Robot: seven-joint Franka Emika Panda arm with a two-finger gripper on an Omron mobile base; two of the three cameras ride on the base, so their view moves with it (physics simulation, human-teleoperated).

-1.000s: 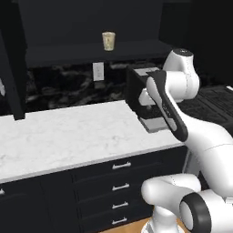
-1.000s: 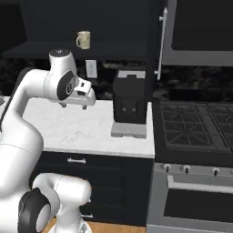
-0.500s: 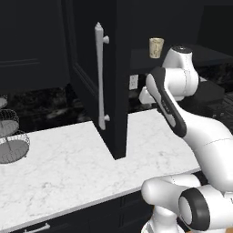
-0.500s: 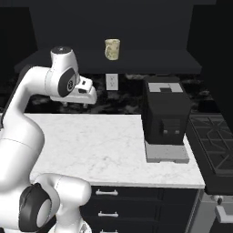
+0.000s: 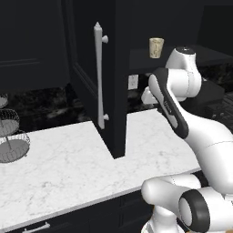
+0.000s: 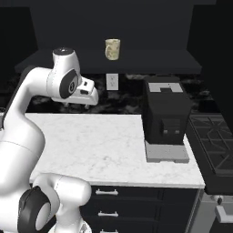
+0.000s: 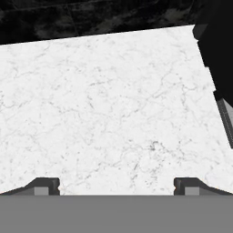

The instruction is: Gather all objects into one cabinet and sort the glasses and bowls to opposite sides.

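Rendered home kitchen: white marble counter point(image 6: 91, 145) w/ black drawers point(image 6: 136, 205) below, black wall cabinet point(image 6: 136, 63) above, stove burners point(image 6: 214, 136) at right, black coffee machine point(image 6: 166, 116), wire fruit stand point(image 5: 11, 136), outlet point(image 6: 112, 81) on dark marbled backsplash

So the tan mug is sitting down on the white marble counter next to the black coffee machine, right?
Not quite. The tan mug stands up on the dark cabinet shelf, above the white marble counter and the black coffee machine, as the right base view shows.
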